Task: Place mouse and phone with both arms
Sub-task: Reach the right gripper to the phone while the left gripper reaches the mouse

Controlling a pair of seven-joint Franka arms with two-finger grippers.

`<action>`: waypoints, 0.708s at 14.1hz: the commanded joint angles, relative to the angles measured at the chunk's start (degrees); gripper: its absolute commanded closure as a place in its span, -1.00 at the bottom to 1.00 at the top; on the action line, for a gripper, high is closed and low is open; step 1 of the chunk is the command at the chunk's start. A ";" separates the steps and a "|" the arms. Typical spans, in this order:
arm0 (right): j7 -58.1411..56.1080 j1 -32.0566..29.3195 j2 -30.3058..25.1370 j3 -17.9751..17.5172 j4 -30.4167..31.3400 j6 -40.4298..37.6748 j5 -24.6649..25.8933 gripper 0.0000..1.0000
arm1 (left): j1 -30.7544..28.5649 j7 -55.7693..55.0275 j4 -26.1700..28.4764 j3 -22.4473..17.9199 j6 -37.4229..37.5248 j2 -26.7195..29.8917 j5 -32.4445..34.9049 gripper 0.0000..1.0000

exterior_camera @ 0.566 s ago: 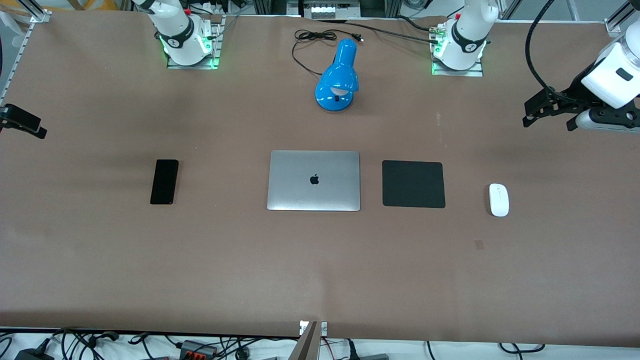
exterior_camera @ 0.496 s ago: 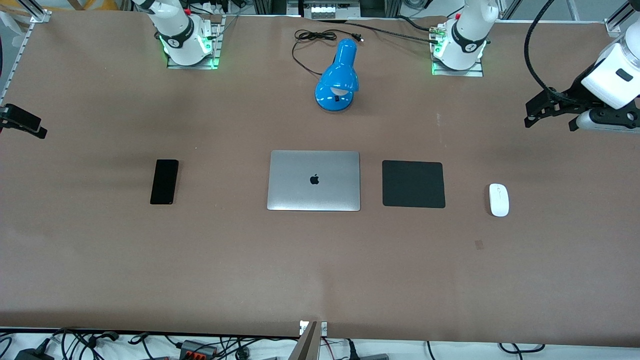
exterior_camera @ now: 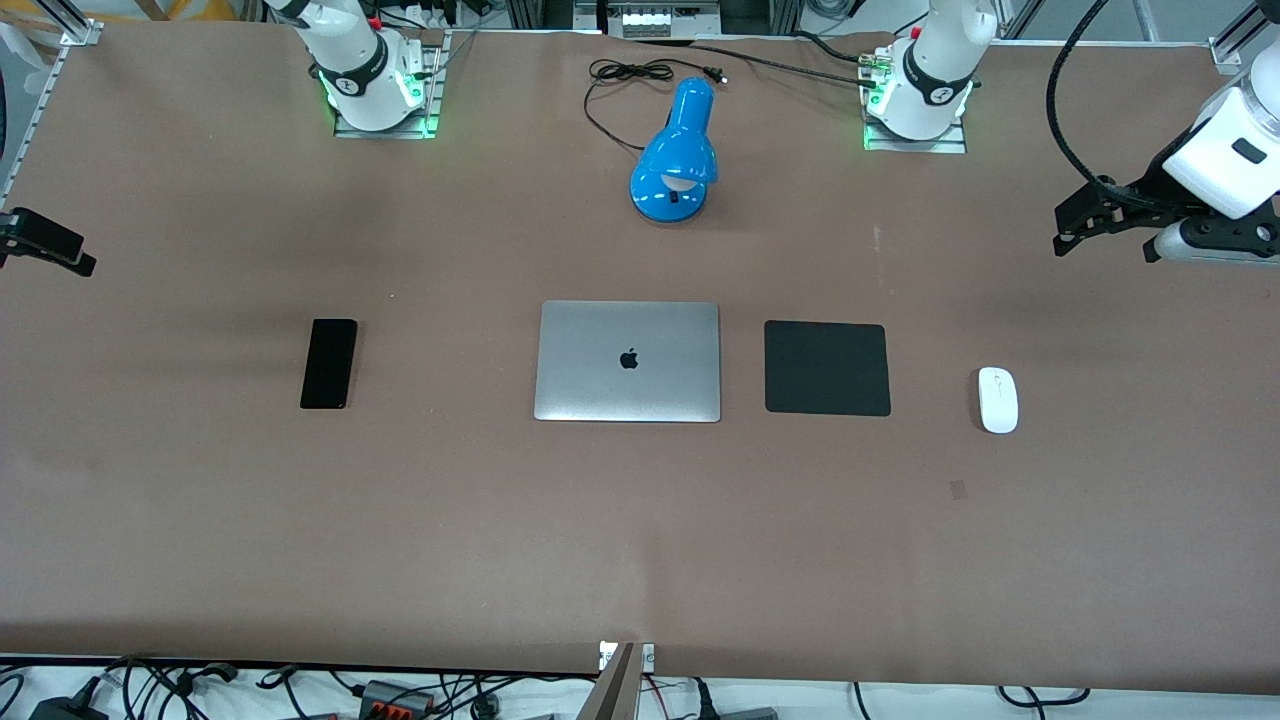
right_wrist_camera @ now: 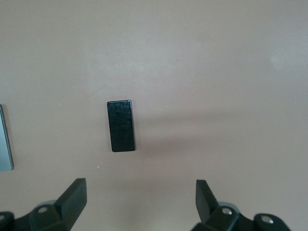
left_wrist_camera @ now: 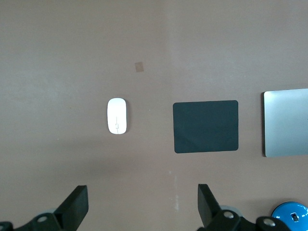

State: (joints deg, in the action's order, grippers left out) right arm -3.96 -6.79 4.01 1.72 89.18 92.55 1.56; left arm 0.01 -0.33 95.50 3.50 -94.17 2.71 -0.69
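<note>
The white mouse [exterior_camera: 997, 400] lies on the brown table toward the left arm's end, beside the black mouse pad [exterior_camera: 827, 368]. It also shows in the left wrist view [left_wrist_camera: 117, 116]. The black phone [exterior_camera: 329, 363] lies flat toward the right arm's end, and shows in the right wrist view [right_wrist_camera: 121, 126]. My left gripper [exterior_camera: 1103, 250] is open and empty, up in the air over bare table near that end's edge; its wrist view [left_wrist_camera: 142, 192] shows the jaws wide apart. My right gripper [exterior_camera: 50, 248] is open and empty at the table's other end; its wrist view [right_wrist_camera: 139, 187] shows the same.
A closed silver laptop [exterior_camera: 628, 361] lies in the middle between the phone and the mouse pad. A blue desk lamp [exterior_camera: 677, 155] with a black cord stands between the arm bases. Cables lie off the table's front edge.
My left gripper has not moved. The mouse, the phone and the right gripper have not moved.
</note>
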 commanded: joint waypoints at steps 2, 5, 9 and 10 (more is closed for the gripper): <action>-0.70 -0.60 1.69 -0.40 0.47 -2.45 -0.86 -1.00 | -0.36 -0.46 -0.49 0.63 3.55 -0.69 1.21 -1.00; -0.09 2.20 6.25 -0.58 0.56 -1.67 0.02 -1.00 | -1.32 -0.54 -1.71 -0.16 11.71 -2.88 1.21 -1.00; 0.09 3.62 14.07 -0.58 0.64 2.10 -3.65 -1.00 | -3.00 0.15 -8.38 -0.16 11.73 -12.62 1.12 -1.00; 0.18 3.71 16.88 -0.58 1.25 4.46 -4.28 -1.00 | -3.52 0.41 -9.97 -0.16 11.56 -15.60 0.95 -1.00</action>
State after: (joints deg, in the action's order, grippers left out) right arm -3.84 -2.93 16.26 1.05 90.32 94.13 -0.71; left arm -2.90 -0.37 92.31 3.12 -84.37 -5.55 -0.52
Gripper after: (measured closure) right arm 0.000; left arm 0.000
